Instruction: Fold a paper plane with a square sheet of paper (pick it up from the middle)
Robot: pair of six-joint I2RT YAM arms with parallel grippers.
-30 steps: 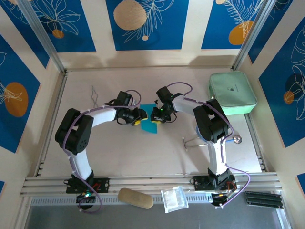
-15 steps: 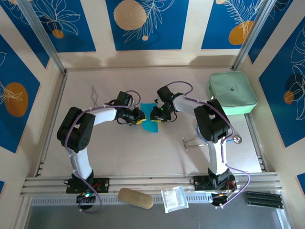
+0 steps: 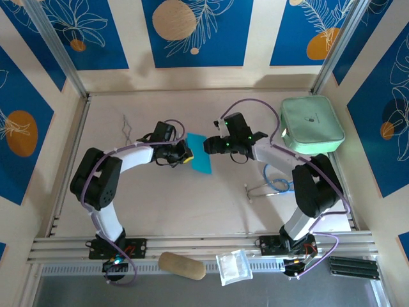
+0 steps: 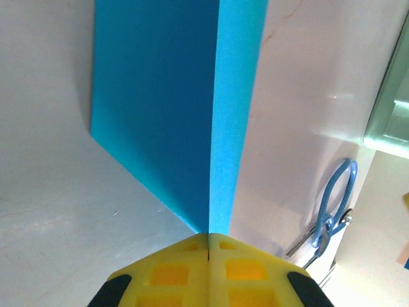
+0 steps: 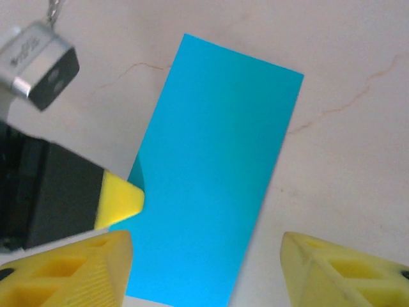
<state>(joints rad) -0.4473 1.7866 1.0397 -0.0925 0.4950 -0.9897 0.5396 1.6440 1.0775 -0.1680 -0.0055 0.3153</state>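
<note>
The square sheet of paper [image 3: 200, 154], teal-blue, is folded into a narrow rectangle at the table's middle. My left gripper [image 3: 187, 155] is shut on its left edge. In the left wrist view the paper [image 4: 166, 96] stands edge-on out of the closed yellow fingertips [image 4: 185, 268]. My right gripper [image 3: 208, 146] is open just right of the sheet, nothing between its fingers. From the right wrist camera the paper [image 5: 217, 166] lies flat below the spread right gripper [image 5: 208, 272], and the left gripper's yellow tip [image 5: 121, 198] touches its left edge. No paper plane shape is in view.
A mint-green pouch [image 3: 311, 125] lies at the back right. A blue loop with a metal wire [image 3: 275, 186] sits right of centre, and the loop [image 4: 335, 198] also appears from the left wrist. A thin wire [image 3: 127, 128] lies back left. A tan object [image 3: 182, 265] and clear bag [image 3: 233, 266] rest on the front rail.
My right gripper has opened and lifted up off the paper, its arm swinging right. My left gripper has shut on the paper's left edge.
</note>
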